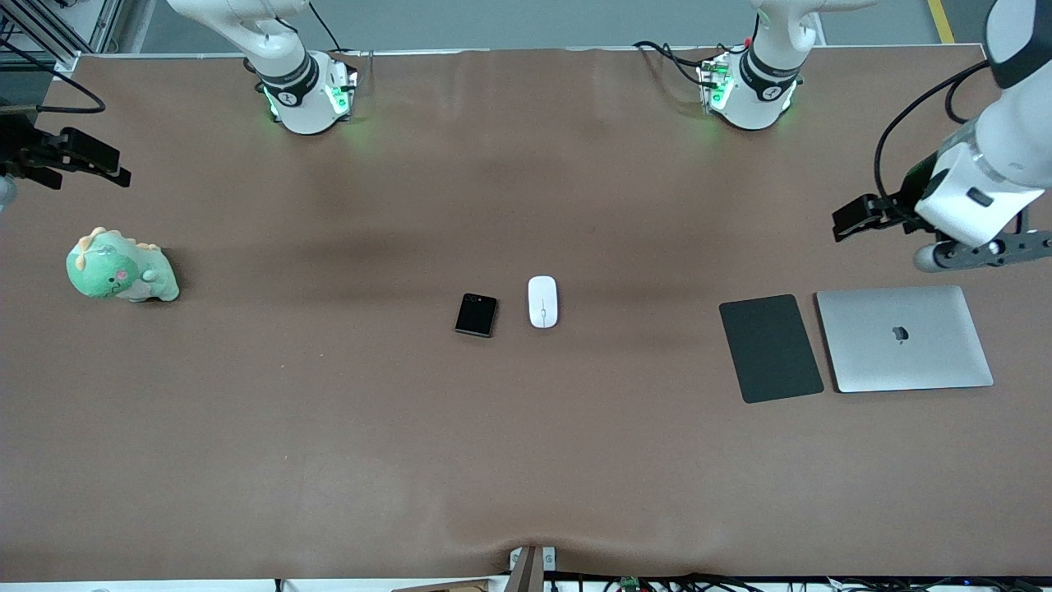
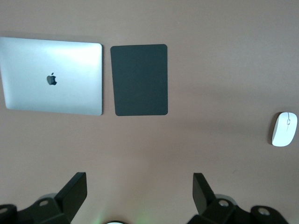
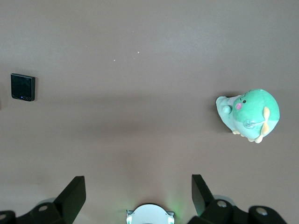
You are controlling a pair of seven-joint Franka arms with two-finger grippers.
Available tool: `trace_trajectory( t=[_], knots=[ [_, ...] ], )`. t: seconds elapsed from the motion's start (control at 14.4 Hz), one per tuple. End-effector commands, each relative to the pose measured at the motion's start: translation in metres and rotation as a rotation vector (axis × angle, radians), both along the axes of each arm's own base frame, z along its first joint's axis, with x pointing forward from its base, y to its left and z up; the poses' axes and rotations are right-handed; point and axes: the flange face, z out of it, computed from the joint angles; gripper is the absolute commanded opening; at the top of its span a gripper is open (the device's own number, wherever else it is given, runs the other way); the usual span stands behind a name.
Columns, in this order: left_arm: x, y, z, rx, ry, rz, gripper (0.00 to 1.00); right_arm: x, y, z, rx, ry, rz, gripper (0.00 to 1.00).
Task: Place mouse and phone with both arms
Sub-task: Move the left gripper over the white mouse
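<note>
The mouse (image 1: 542, 302) and phone (image 1: 476, 315) lay side by side at mid-worktop, not touching, the mouse toward my left arm's end and the phone toward my right arm's. That decided the split as I judged it: left tool (image 2: 140, 192) for the mouse, right tool (image 3: 139, 192) for the phone. Both lay well apart from either tool. My left tool hung over the worktop's end, above bare cloth just beside the laptop (image 1: 904, 338), fingers spread wide and empty. My right tool hung over the other end, near the plush dinosaur (image 1: 120, 267), fingers likewise apart with nothing between them.

The mouse's long axis ran toward the front camera; I judged my fingers should close across its narrow width. It was a glossy white oval, probably slippery. The phone was a thin, nearly square black slab, glossy, lying flat, with little edge to grip. The dark pad (image 1: 770, 348) looked matte, the worktop (image 1: 526, 460) a brown, slightly rippled cloth.
</note>
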Motion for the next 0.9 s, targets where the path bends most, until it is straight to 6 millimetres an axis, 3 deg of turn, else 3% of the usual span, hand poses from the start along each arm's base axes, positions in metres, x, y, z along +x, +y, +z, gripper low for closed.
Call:
trace_trajectory(
  t=[0.0,0.49,0.84],
  knots=[
    [0.006,-0.016,-0.009,-0.02,-0.012,0.003,1.0,-0.005,0.0,0.002,-0.009,-0.008,-0.001,1.0],
    [0.019,-0.057,-0.043,-0.031,-0.01,-0.048,1.0,-0.005,-0.001,0.002,-0.008,-0.009,-0.003,1.0],
    [0.024,-0.116,-0.086,-0.023,-0.004,-0.061,1.0,-0.004,0.0,0.001,-0.009,-0.008,-0.001,1.0]
  ],
)
